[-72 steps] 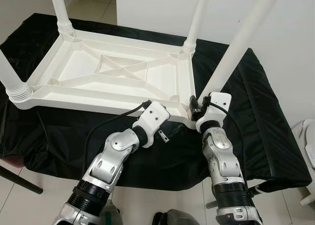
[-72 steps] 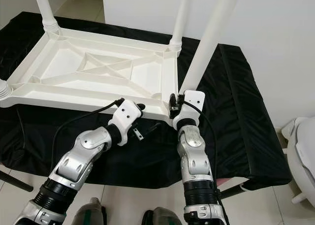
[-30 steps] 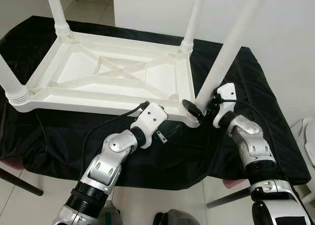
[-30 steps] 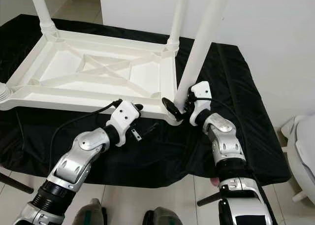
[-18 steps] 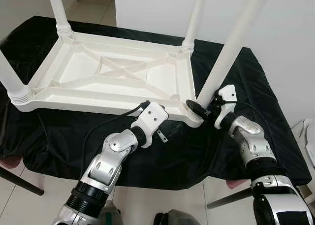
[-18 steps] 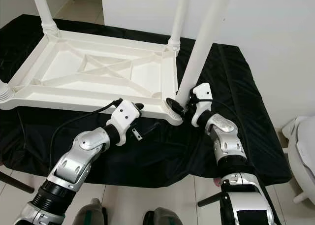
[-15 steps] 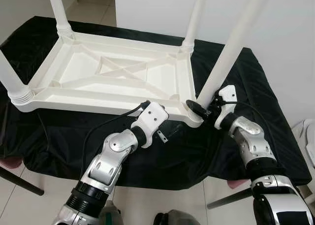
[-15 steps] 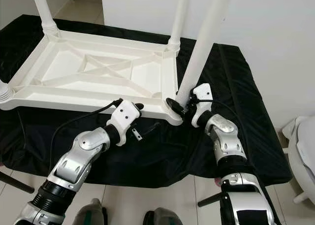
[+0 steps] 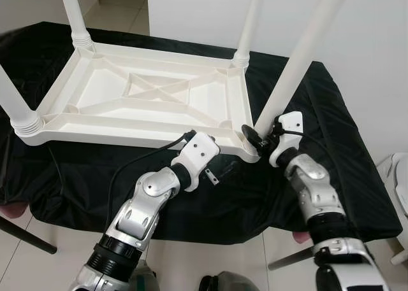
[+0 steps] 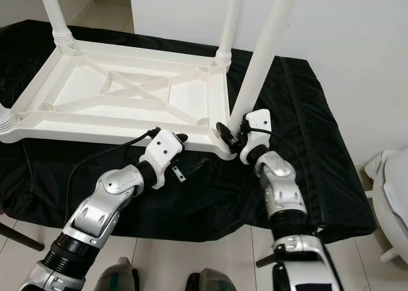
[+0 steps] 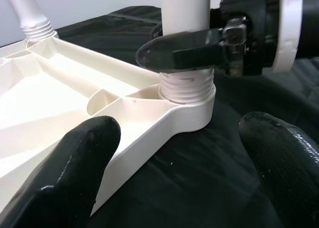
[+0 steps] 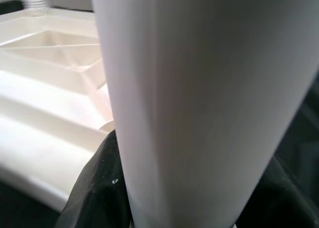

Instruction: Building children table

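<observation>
Two pincers working near corner: right gripper (image 9: 260, 135) is clamping round table leg (image 9: 294, 60) w/ leg's long axis rising upright between its fingers. Left gripper (image 11: 179, 163) is hanging open, table (image 9: 143, 106) corner just ahead, so right arm's nearer.

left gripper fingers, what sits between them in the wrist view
In the left wrist view, between the left gripper fingers lies the upturned table corner socket, with the right gripper clamped on the table leg above it.

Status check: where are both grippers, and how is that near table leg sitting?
Right gripper clamped on near-right leg, just above its threaded socket. Left gripper open, beside the tabletop near edge. Four legs standing up.
</observation>
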You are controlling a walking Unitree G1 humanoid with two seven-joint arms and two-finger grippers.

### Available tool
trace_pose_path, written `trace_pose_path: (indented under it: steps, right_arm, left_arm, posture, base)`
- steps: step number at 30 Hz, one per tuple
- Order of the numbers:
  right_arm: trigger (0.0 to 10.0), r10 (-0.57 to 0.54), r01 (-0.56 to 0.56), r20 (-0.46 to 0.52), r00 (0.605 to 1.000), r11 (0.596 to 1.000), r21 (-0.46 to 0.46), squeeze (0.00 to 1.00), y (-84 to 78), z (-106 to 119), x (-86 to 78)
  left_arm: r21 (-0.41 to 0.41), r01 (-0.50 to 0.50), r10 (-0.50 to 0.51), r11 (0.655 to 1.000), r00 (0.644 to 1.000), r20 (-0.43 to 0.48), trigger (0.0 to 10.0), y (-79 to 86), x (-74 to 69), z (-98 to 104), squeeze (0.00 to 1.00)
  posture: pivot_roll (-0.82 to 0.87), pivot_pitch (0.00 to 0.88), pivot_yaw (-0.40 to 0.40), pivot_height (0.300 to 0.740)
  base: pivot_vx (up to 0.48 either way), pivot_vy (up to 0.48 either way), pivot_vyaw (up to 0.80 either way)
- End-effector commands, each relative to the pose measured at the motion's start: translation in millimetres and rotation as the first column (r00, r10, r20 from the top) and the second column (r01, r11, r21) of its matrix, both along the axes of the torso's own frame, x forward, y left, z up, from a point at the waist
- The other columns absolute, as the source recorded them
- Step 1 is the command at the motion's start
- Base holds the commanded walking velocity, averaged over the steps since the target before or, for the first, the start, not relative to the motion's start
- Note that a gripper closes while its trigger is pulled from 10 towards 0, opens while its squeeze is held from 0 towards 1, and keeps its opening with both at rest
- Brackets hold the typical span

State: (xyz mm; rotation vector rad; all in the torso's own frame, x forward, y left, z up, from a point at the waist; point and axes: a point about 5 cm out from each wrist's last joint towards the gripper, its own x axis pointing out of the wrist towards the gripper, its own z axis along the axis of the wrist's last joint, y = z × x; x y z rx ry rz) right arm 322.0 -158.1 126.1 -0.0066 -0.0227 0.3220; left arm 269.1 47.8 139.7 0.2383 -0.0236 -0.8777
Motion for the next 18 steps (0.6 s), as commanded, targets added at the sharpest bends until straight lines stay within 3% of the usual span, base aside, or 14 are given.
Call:
trace_pose_path:
  steps: [1, 3, 4, 5, 7, 11, 18]
  right_arm:
    - [10.0, -0.076, 0.076, 0.006, 0.997, 0.997, -0.009, 0.0, -5.9, 4.5, -0.1]
    - [10.0, -0.129, 0.129, -0.012, 0.992, 0.992, 0.004, 0.0, -5.1, 3.8, -1.1]
    - [10.0, -0.278, 0.278, -0.015, 0.961, 0.96, 0.018, 0.0, -0.2, 3.4, -7.6]
    - [10.0, -0.34, 0.34, -0.015, 0.94, 0.94, 0.023, 0.0, 1.3, 3.2, -11.0]
    - [10.0, -0.383, 0.383, -0.024, 0.924, 0.923, 0.027, 0.0, 5.1, 2.2, -14.9]
    - [10.0, -0.407, 0.408, -0.029, 0.913, 0.912, 0.034, 0.0, 13.2, 3.5, -19.7]
    - [10.0, -0.41, 0.41, -0.03, 0.912, 0.912, 0.022, 0.0, 11.1, 6.5, -19.0]
  left_arm:
    - [-0.004, -0.012, 0.012, 1.0, 1.0, 0.0, 10.0, -2.6, -0.6, -0.1, 0.0]
    - [-0.005, -0.01, 0.01, 1.0, 1.0, -0.002, 10.0, -3.0, -0.7, -0.4, 0.0]
    - [-0.009, -0.006, 0.006, 1.0, 1.0, -0.005, 10.0, -5.2, -0.9, -0.8, 0.0]
    - [-0.01, -0.005, 0.005, 1.0, 1.0, -0.006, 10.0, -5.9, -0.8, -0.8, 0.0]
    - [-0.011, -0.005, 0.005, 1.0, 1.0, -0.005, 10.0, -6.5, -0.6, -0.7, 0.0]
    - [-0.014, -0.007, 0.007, 1.0, 1.0, -0.005, 10.0, -6.8, -0.5, -0.3, 0.0]
    - [-0.014, -0.01, 0.01, 1.0, 1.0, -0.005, 10.0, -6.3, -0.5, -0.4, 0.0]
  posture:
    - [-0.03, 0.004, -0.064, 0.74]
    - [-0.03, 0.004, -0.064, 0.74]
    - [-0.03, 0.012, -0.07, 0.74]
    - [-0.03, 0.012, -0.07, 0.74]
    - [-0.03, 0.015, -0.074, 0.74]
    - [-0.03, 0.015, -0.074, 0.74]
    - [-0.03, 0.013, -0.079, 0.74]
  base:
    - [0.0, 0.0, 0.0]
    - [0.0, 0.0, 0.0]
    - [0.0, 0.0, 0.0]
    - [0.0, 0.0, 0.0]
    - [0.0, 0.0, 0.0]
    - [0.0, 0.0, 0.0]
    - [0.0, 0.0, 0.0]
